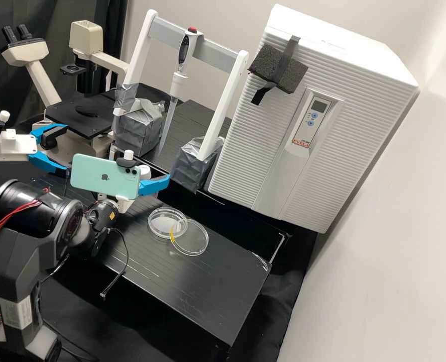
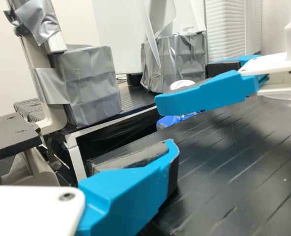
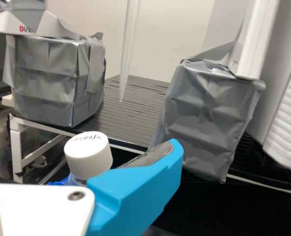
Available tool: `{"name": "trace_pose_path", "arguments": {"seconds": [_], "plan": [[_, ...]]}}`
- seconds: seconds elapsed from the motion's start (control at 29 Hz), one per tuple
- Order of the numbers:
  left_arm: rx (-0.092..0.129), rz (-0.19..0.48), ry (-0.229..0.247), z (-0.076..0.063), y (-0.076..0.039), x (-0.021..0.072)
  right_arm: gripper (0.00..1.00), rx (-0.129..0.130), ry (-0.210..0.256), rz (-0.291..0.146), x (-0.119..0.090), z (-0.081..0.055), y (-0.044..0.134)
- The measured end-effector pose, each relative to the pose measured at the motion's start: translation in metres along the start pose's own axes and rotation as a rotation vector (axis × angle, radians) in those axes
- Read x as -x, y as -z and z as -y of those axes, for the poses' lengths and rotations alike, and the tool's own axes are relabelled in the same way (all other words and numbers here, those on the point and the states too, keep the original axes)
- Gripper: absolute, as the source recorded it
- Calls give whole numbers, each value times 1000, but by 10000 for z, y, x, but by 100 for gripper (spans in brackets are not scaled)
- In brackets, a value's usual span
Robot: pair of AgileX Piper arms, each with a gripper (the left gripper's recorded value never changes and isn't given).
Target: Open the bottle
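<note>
High view, nearest first: two clear petri dishes lie overlapping on the black table. Just beyond them, to the left, the right claw sits low over the table, spread apart and released. In the right wrist view the bottle stands on the table just beside one blue finger of that claw; whether the two touch cannot be told. Farther left, the left claw is spread wide, grasping nothing.

Behind the claws stand two blocks wrapped in grey tape. They are the feet of a white stand from which a pipette hangs. A ribbed white machine fills the far right.

The white cap sits fully on the bottle, so opening seems not yet begun. Gripping the body and twisting the cap off both remain. The bottle stands upright, its long axis vertical and its cap pointing straight up.
</note>
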Motion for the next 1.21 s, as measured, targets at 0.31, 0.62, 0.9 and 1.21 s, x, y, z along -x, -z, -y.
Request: {"name": "trace_pose_path", "arguments": {"seconds": [0.31,0.62,0.9,1.21], "plan": [[0,0,0,0,0,0,0,13,4,15,-102,13,-31],[0,0,0,0,0,0,0,20,18,34,-128,44,-73],[0,0,0,0,0,0,0,20,12,39,-133,27,-87],[-8,2,-15,-41,13,-31,0,20,12,38,-133,28,-85]]}}
